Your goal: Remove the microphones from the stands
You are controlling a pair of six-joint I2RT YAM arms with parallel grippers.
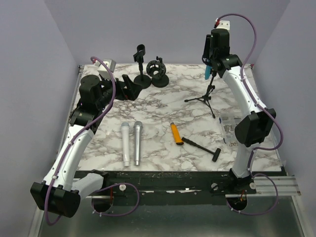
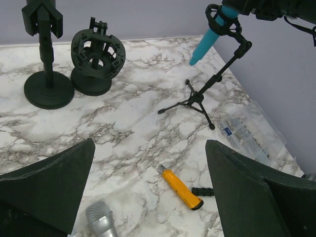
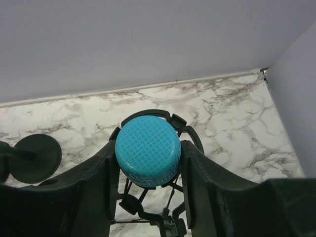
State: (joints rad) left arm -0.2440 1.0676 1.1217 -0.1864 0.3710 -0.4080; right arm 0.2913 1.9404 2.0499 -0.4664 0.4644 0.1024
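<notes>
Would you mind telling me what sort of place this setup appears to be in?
Most likely a robotics lab test cell: a marble-patterned table boxed in by plain lilac walls, a left arm and right arm bolted at its near edge, and spare microphones and a desk stand laid out.

Plain lavender-grey walls close in the scene: a back wall (image 1: 163, 24), a left wall (image 1: 29, 74) and a right wall (image 1: 296, 59). The tabletop (image 1: 158, 106) is white marble with dark grey veins, and a black rail (image 1: 173, 178) edges its near side. Below that lies a dull grey surface (image 1: 168, 222). The light is soft and even.
</notes>
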